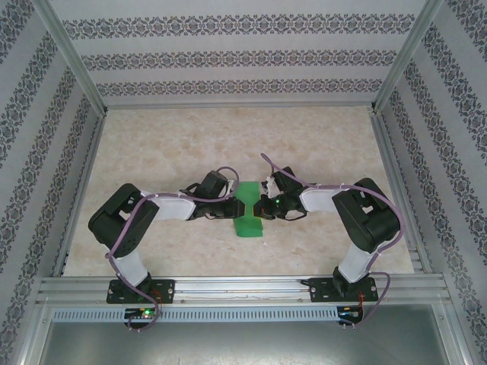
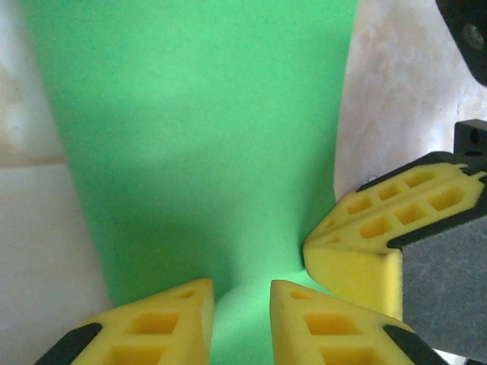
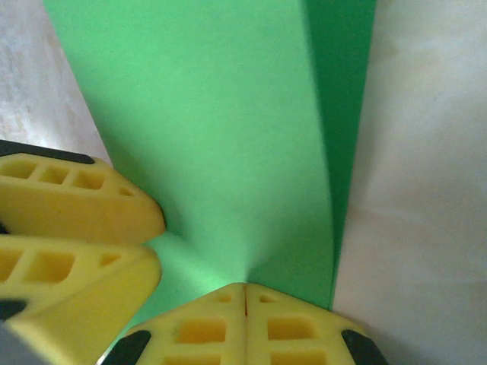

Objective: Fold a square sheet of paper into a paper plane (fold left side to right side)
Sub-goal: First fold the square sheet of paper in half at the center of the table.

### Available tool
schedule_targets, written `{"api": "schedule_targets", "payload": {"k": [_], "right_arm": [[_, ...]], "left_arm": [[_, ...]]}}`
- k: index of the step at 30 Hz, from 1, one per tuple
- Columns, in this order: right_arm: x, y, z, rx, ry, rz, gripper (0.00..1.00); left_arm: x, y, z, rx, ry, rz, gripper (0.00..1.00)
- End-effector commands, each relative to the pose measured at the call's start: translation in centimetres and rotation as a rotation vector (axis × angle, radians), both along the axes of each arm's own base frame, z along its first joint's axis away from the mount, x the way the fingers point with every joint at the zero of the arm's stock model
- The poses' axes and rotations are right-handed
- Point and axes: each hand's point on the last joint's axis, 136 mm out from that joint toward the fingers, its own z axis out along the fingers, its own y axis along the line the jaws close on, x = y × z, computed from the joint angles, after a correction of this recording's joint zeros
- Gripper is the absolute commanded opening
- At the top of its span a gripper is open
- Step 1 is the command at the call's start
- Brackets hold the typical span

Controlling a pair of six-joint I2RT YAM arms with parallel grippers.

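The square sheet of paper (image 1: 249, 211) is bright green and lies folded into a narrow strip at the table's middle, between the two grippers; it is not in the shape of a paper plane. My left gripper (image 1: 231, 212) reaches its left edge. In the left wrist view its yellow jaws (image 2: 242, 296) stand a narrow gap apart, with the green paper (image 2: 198, 137) running between them. My right gripper (image 1: 264, 207) is at the right edge. Its jaws (image 3: 245, 290) are pressed together on the paper (image 3: 213, 129), whose upper layer lifts off a darker lower layer (image 3: 350, 106).
The beige marbled table (image 1: 167, 152) is walled by patterned panels on three sides. An aluminium rail (image 1: 243, 289) carries both arm bases at the near edge. The right gripper's fingers (image 2: 365, 243) show in the left wrist view and the left gripper's fingers (image 3: 84, 205) in the right wrist view.
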Motion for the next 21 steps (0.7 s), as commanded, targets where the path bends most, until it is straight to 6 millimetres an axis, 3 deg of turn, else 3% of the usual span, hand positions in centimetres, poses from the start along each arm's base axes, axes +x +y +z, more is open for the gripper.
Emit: {"api": "schedule_targets", "payload": {"k": [1,6,11,17,21], "right_arm": [[-2.5,-4.6,-5.5,-0.256,0.109,-0.038,0.0],[-2.6,-4.7,-5.5,-0.259,0.109,-0.036,0.0],[-2.5,-4.5,-5.2,-0.248,0.104,-0.035,0.0],[-2.4,-4.4,-5.1,-0.242,0.1,-0.035,0.0],[-2.5,-4.4,-5.1,-0.242,0.102,-0.035,0.0]], "left_arm": [[0.1,1.7,-1.4,0.023,0.017,0.044,0.25],[0.0,3.2,-1.2,0.021,0.014,0.068,0.22],[0.2,3.1,1.1,-0.003,-0.037,0.055,0.19],[0.3,1.0,4.3,-0.092,-0.109,0.017,0.15],[0.1,-0.9,4.2,-0.114,-0.094,-0.023,0.13]]}}
